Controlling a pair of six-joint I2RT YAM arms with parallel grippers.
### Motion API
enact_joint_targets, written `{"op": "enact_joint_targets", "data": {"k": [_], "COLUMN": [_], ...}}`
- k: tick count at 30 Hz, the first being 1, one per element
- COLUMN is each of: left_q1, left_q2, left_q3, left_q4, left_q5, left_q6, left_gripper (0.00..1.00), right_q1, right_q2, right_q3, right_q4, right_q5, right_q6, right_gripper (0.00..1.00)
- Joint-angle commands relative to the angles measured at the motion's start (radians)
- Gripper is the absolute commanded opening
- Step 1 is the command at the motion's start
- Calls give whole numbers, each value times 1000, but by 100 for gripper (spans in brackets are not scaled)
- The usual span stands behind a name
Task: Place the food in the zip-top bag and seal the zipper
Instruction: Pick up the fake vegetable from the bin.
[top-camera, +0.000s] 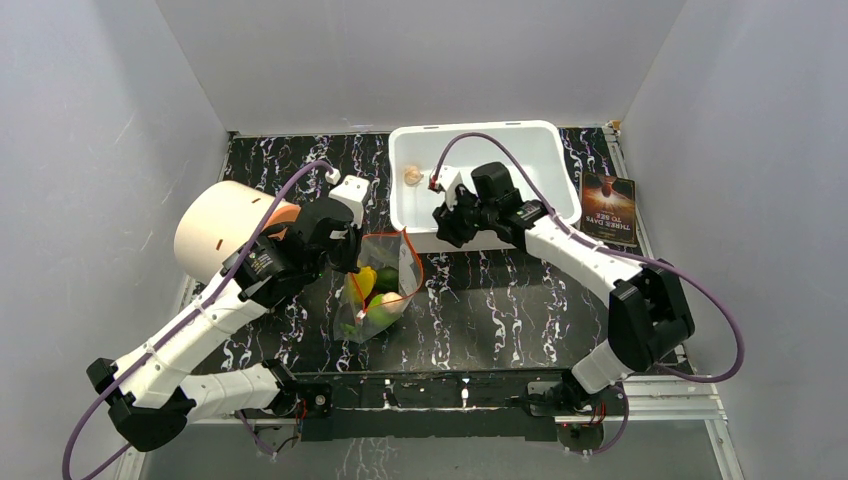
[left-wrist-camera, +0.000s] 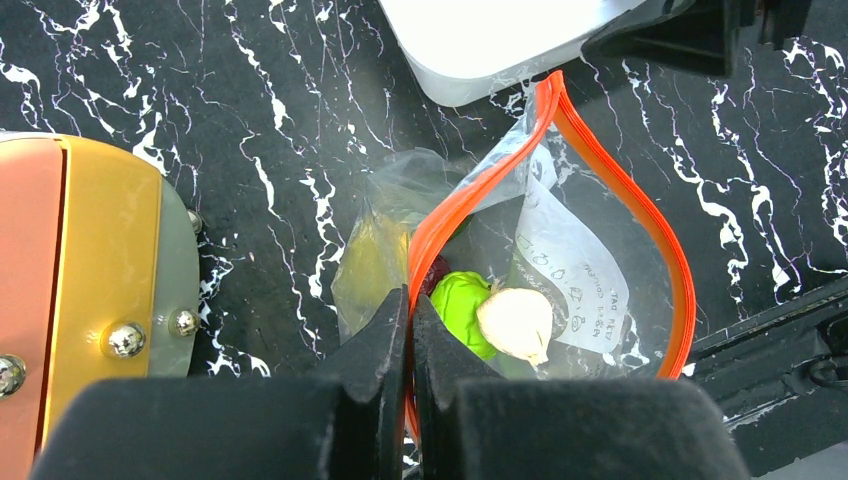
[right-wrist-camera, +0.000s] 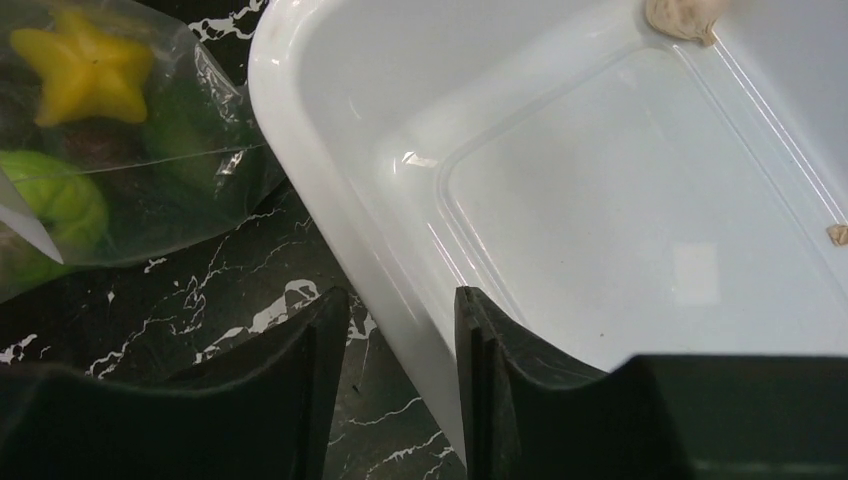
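The clear zip-top bag (top-camera: 385, 290) stands on the black marbled table with its mouth wide. My left gripper (top-camera: 352, 262) (left-wrist-camera: 411, 305) is shut on the orange zipper (left-wrist-camera: 470, 200) at the mouth's left edge. Inside the bag lie a bright green lime (left-wrist-camera: 462, 305), a beige garlic bulb (left-wrist-camera: 516, 323) and a yellow star-shaped piece (right-wrist-camera: 85, 70). My right gripper (top-camera: 440, 222) (right-wrist-camera: 400, 310) is open above the near wall of the white tub (right-wrist-camera: 330, 150), holding nothing. One more beige bulb (top-camera: 411, 176) (right-wrist-camera: 682, 15) sits in the tub's far left corner.
A cream cylinder (top-camera: 225, 225) with an orange end lies at the left, close behind my left arm. A dark printed card (top-camera: 608, 208) lies right of the tub (top-camera: 560, 190). A small beige scrap (right-wrist-camera: 838, 234) is in the tub. Grey walls enclose the table.
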Motion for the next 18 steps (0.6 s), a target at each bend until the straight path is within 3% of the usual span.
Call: {"op": "enact_joint_targets", "data": {"k": [1, 8, 15, 18], "left_q1": [0, 0, 0, 0], "left_q2": [-6, -15, -16, -21], "left_q3": [41, 31, 38, 39], "left_q4": [-11, -3, -17, -18], "left_q5": [-17, -14, -8, -6], "left_q6": [17, 23, 14, 6], "left_gripper": [0, 0, 0, 0], "right_q1": [5, 5, 5, 6], "right_q2": [4, 126, 178, 229], "right_q3": [57, 300, 325, 353], "right_q4": [131, -29, 115, 134], "right_q5": [71, 135, 224, 333], "right_q6": [166, 335, 553, 659], "right_gripper": [44, 52, 54, 66]}}
